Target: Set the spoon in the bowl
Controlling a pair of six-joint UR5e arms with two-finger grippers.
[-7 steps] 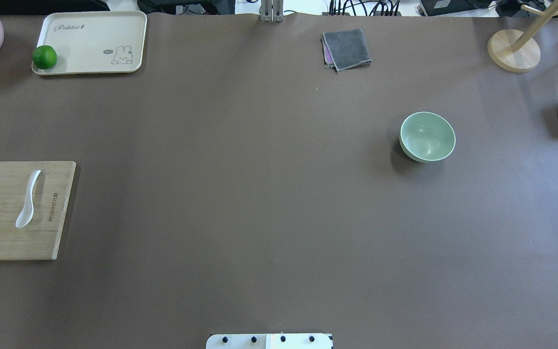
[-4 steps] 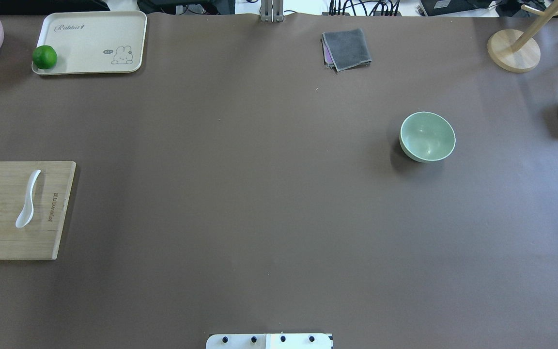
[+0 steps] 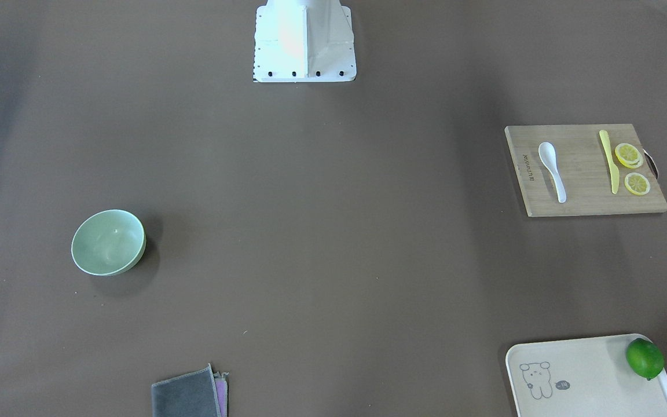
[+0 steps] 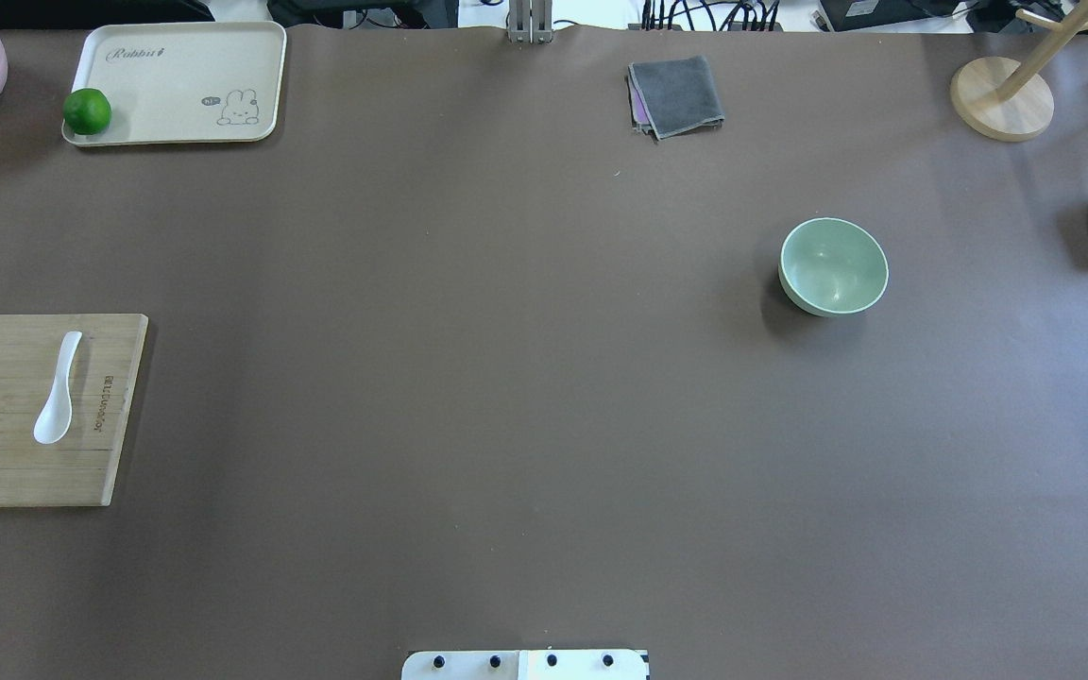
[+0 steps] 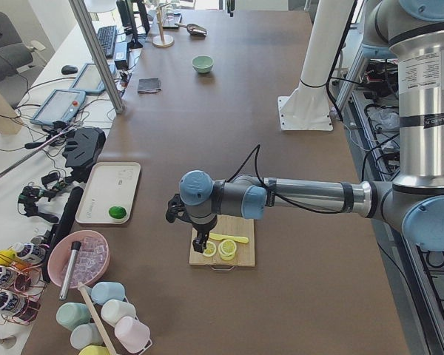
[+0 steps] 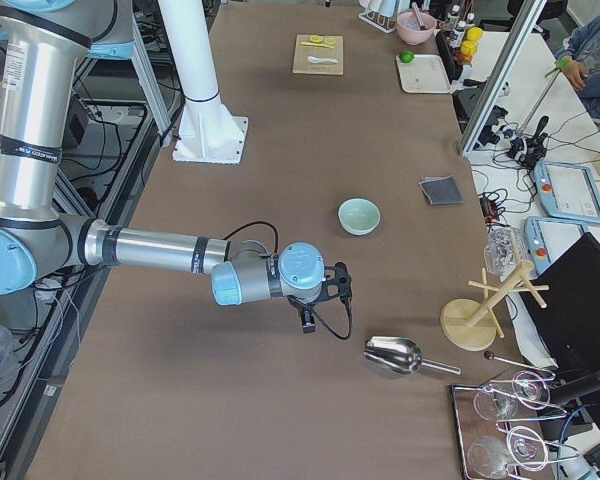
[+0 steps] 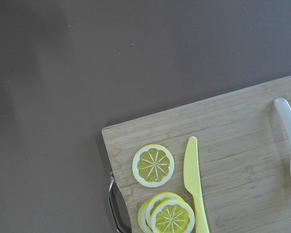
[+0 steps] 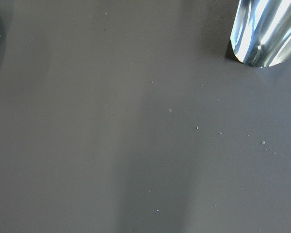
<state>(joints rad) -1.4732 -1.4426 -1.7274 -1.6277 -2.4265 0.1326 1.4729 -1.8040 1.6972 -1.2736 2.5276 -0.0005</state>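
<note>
In the front-facing view, your spoon (image 3: 552, 171) lay on the cutting board (image 3: 585, 202) beside the yellow knife (image 3: 609, 161) and the lemon slices (image 3: 629, 155), well apart from the bowl (image 3: 108, 241), which stood empty across the table.

Overhead, almost nothing had changed in the last second. The spoon only seemed to sit a touch flatter on the board, and no arm showed, so I'd judge the pick-up not yet begun.

From the left end, the left gripper (image 5: 200, 242) hung over the board's handle end, nearer the slices than the spoon. I could not tell whether its claw was open or closed.

From the right end, the right gripper (image 6: 308, 320) hovered between the bowl and the metal scoop (image 6: 392, 355) — its claw equally unclear.

The left wrist camera caught the spoon at its right edge, with the knife between it and the slices — you'd want to keep clear of that knife. The right wrist camera saw bare table, the scoop and a sliver of bowl.
</note>
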